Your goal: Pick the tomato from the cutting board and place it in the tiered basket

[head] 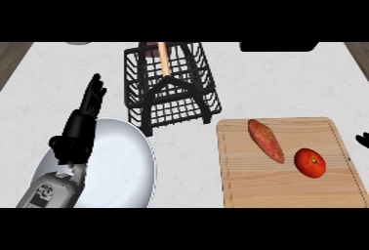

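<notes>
Unlabelled tomato point(311, 162) beside sweet potato point(266, 140) on cutting board point(254, 188)

Black jointed left hand point(81, 128) on a grey forearm point(49, 190) at lower left; black right hand point(362, 140) fingertips at right edge.

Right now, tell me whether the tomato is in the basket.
Out: the tomato lies on the cutting board, apart from the tiered basket.

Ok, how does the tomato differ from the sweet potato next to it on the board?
The tomato is round and bright red; the sweet potato is long, tapered and duller reddish-orange. The tomato sits nearer the board's right edge and lower in the view; the sweet potato lies diagonally, up and to its left. Both rest untouched on the cutting board, apart from each other.
</notes>
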Available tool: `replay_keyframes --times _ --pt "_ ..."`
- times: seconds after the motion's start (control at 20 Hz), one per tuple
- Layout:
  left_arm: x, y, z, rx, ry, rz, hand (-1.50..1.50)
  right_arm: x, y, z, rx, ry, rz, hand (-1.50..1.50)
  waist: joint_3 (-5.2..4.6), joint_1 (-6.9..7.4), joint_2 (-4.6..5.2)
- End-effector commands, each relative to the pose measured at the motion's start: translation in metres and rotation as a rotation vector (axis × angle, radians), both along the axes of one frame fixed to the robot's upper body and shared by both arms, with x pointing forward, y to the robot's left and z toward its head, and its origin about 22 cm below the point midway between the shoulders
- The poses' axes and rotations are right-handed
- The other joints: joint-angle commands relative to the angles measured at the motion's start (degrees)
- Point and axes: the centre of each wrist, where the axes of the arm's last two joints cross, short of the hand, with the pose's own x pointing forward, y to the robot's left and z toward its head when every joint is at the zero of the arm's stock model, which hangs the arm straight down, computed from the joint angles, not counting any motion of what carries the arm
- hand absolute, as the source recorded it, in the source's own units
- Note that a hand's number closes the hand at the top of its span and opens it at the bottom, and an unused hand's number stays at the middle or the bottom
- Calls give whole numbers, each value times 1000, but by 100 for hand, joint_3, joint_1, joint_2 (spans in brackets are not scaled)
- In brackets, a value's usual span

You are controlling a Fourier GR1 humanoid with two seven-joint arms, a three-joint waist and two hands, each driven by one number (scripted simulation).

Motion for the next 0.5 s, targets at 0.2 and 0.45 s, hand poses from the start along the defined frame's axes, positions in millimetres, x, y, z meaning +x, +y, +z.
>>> replay_keyframes --times 0.2,0.45 --pt "-1 -10 -9 -41 67 -20 0 16 -5 -30 -92 -34 -32 -150 -74 -23 61" --pt "-2 -10 -25 -26 64 23 0 2 -4 -38 -61 -29 -96 -150 -78 -105 50"
